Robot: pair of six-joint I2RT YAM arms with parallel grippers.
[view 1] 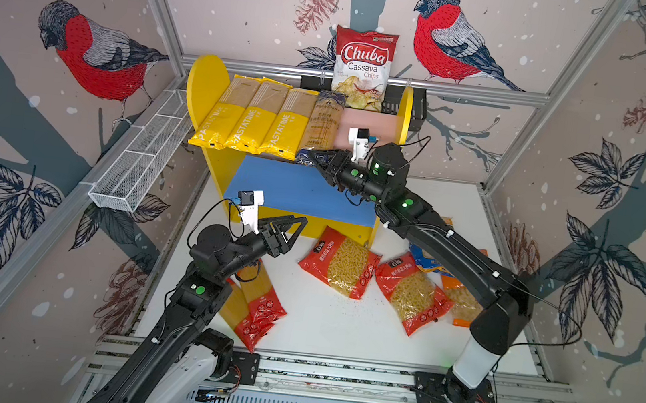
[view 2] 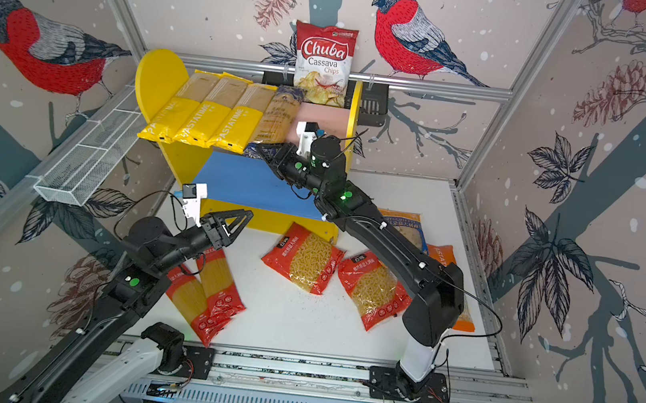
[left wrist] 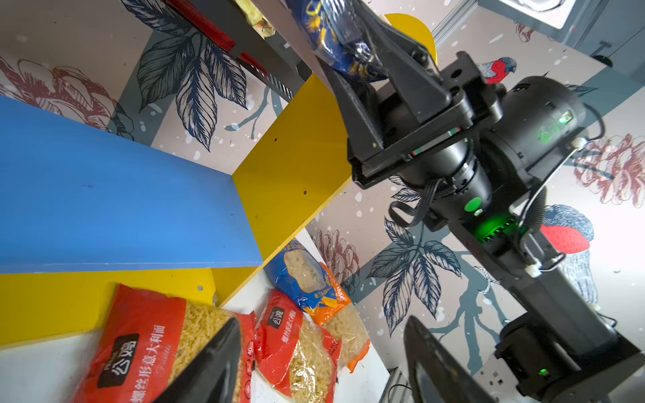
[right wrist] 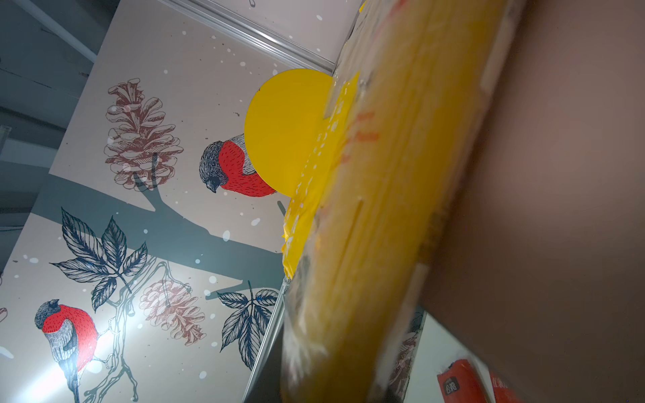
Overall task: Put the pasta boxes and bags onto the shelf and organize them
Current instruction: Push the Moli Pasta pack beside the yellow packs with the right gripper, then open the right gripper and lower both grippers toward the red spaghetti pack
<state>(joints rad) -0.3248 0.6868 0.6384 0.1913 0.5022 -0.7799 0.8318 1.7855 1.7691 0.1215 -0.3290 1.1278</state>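
While the shelf (view 1: 210,84) at the far side carries three yellow PASTATIME packs (view 1: 256,119) on the left of its pink upper board (view 1: 368,126), six loose packs (view 1: 340,267) lie on the near table (view 1: 318,327). The dark blue spaghetti pack (view 1: 324,127) lies just right of the yellow ones, its near end overhanging and pinched in the right gripper (view 1: 316,159). Placing looks nearly done, so next comes release and a clean retreat without dragging it. The left gripper (view 1: 297,231) hangs wide and empty near the shelf's front.

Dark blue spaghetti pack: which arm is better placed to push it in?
Likely right: the right end effector is closed on the near end of the dark blue plastic spaghetti pack overhanging the pink board; the left end effector hangs open below.
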